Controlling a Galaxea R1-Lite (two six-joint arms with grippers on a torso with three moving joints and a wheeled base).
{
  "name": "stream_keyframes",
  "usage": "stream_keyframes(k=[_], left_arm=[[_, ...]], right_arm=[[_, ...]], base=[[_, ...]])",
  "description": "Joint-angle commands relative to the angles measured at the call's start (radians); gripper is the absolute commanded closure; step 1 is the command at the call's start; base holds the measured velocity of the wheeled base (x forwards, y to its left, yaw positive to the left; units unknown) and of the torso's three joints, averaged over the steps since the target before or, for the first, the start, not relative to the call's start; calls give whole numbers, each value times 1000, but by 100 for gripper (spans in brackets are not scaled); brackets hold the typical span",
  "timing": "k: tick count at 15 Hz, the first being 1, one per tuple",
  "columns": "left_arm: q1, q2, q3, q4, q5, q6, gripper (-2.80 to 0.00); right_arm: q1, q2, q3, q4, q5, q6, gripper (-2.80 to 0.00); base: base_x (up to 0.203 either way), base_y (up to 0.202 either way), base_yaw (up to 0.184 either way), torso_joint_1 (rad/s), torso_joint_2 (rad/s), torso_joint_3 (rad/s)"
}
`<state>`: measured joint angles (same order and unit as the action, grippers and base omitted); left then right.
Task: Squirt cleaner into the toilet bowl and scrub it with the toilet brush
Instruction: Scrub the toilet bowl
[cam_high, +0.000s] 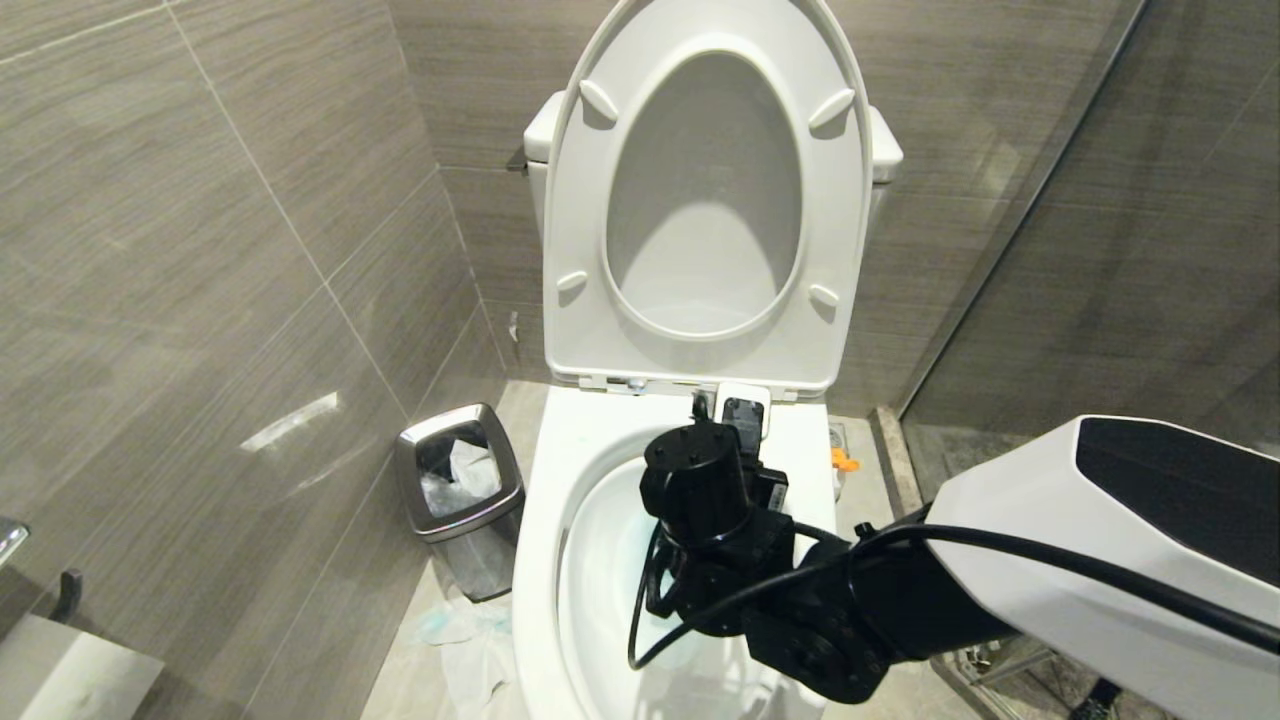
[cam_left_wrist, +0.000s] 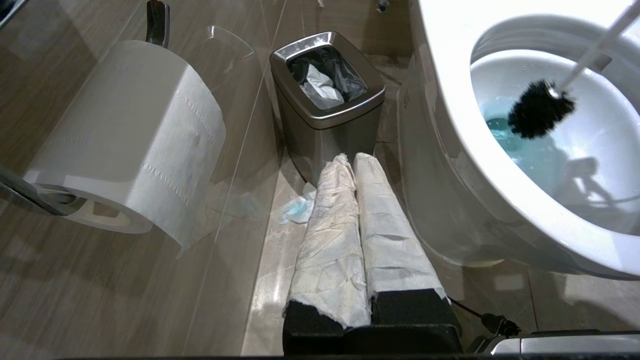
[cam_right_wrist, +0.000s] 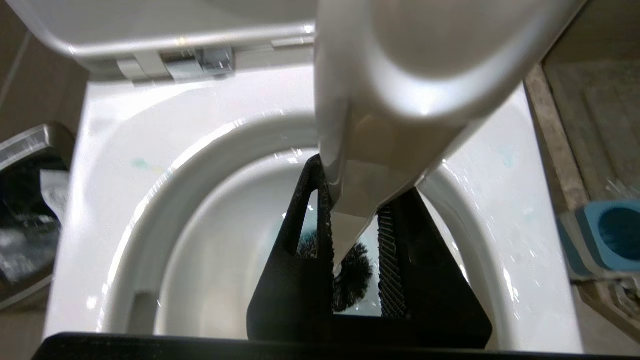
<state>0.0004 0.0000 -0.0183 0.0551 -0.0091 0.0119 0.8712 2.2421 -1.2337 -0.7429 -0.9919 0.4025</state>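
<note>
White ceramic toilet bowl (cam_high: 560, 560) stands with seat and lid raised, blue-tinted water at its bottom. Right pincer (cam_right_wrist: 350, 235) is clamped on the toilet brush (cam_left_wrist: 537, 107) handle, whose black bristle head hangs inside the bowl just above the water. Left pincer (cam_left_wrist: 352, 165), paper-wrapped fingers pressed together, points at the steel waste bin (cam_left_wrist: 327, 100) beside the toilet.

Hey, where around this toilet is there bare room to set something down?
Bare: the rim left of the bowl, and the rim on its right side. Crowded: floor between bin and toilet holds tissue scraps; the right gripper and brush fill the bowl.
</note>
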Motion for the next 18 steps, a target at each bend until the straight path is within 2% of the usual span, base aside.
stream_keyframes(k=[1, 6, 11, 16, 18], left_arm=[[1, 0, 0, 0, 0, 0, 0], [1, 0, 0, 0, 0, 0, 0], [1, 0, 0, 0, 0, 0, 0], [0, 0, 0, 0, 0, 0, 0], [1, 0, 0, 0, 0, 0, 0]], right_arm=[[-14, 51, -109, -6, 2, -28, 0], [-14, 84, -239, -4, 29, -88, 0], [-14, 94, -237, 4, 38, -102, 0], [3, 85, -145, 5, 36, -96, 0], [12, 93, -95, 1, 35, -69, 0]], base=[[0, 0, 0, 0, 0, 0], [0, 0, 0, 0, 0, 0], [0, 0, 0, 0, 0, 0], [0, 0, 0, 0, 0, 0], [0, 0, 0, 0, 0, 0]])
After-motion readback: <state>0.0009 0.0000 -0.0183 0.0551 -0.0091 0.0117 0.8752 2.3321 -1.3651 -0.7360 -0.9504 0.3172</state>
